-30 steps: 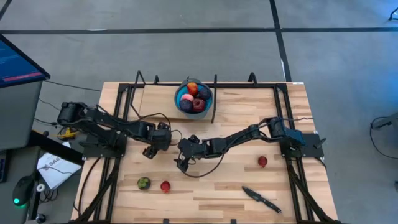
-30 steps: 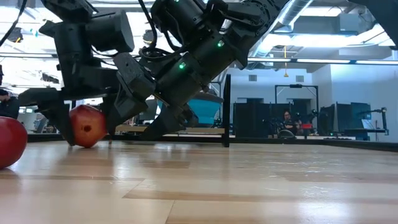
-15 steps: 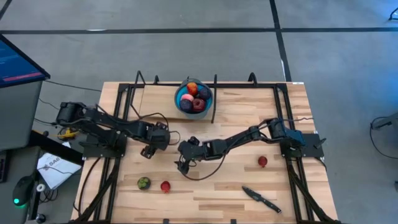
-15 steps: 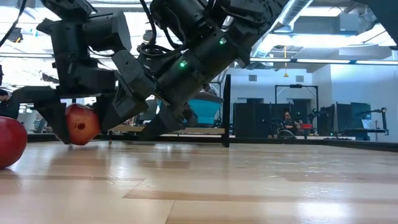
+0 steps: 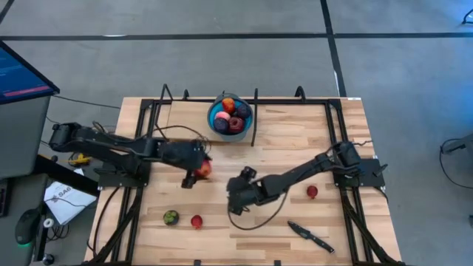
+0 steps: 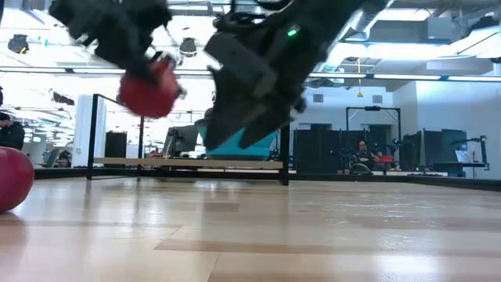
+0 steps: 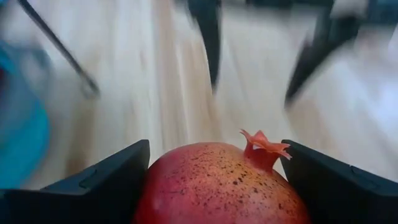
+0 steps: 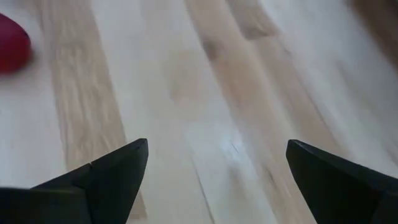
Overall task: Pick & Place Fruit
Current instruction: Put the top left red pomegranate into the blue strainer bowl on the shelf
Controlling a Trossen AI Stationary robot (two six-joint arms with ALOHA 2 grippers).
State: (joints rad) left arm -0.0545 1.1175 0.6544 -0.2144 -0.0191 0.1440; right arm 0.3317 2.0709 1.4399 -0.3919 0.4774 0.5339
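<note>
My left gripper (image 5: 196,173) hangs above the table's middle, shut on a red pomegranate (image 5: 204,170), which shows high off the wood in the low view (image 6: 149,88). My right gripper (image 5: 236,201) hovers to its right and nearer the front edge, open over bare wood (image 8: 217,180). The blue bowl (image 5: 214,118) stands at the far edge with several red, purple, pink and orange fruits in it. A greenish fruit (image 5: 171,217) and two small red ones (image 5: 196,221) (image 5: 312,192) rest on the tabletop. My left gripper pinches the pomegranate (image 7: 217,186) between its two fingers (image 7: 99,180), one on each flank of its round body. The crown (image 7: 261,142) points away from the wrist. The fingers come slanting from the table's left and above. The fruit is lifted clear of the table.
A black-handled knife (image 5: 310,236) lies near the front right corner. A dark metal frame (image 5: 255,118) rises along the far edge beside the bowl. A red fruit (image 6: 12,178) sits close at the low view's left. Bare wood lies between the grippers and the bowl.
My left gripper, shut on the pomegranate that stood on the table, has raised it well clear and carried it a little toward the right. My right gripper has drawn back from the fruit toward the near and right edges.
</note>
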